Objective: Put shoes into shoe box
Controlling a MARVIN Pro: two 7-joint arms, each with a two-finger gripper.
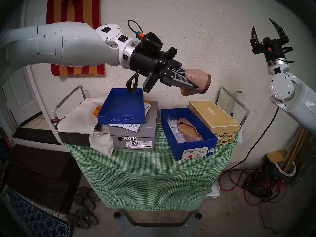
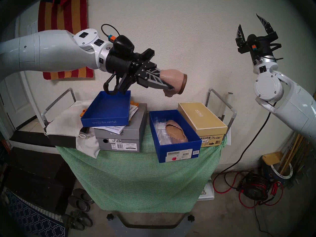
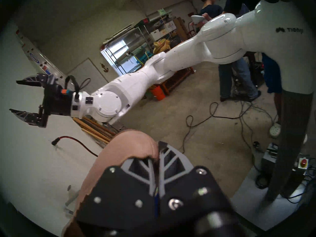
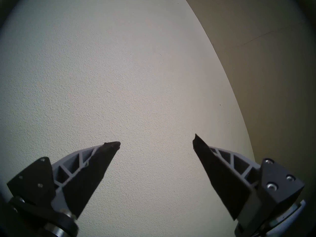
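Note:
My left gripper is shut on the rim of a beige-pink flat shoe, held in the air above and behind the shoe box, sole facing right. The left wrist view shows the same shoe pinched between the fingers. The royal-blue shoe box stands open on the green checked cloth, with the other flat shoe lying inside on clear wrapping. My right gripper is raised high at the right, open and empty, pointing up at the wall.
A shallow blue lid lies on a grey VIONIC box left of the shoe box. A tan box stands right of it. White cloth bag at the left. Metal rails flank the table. Slippers and cables on the floor.

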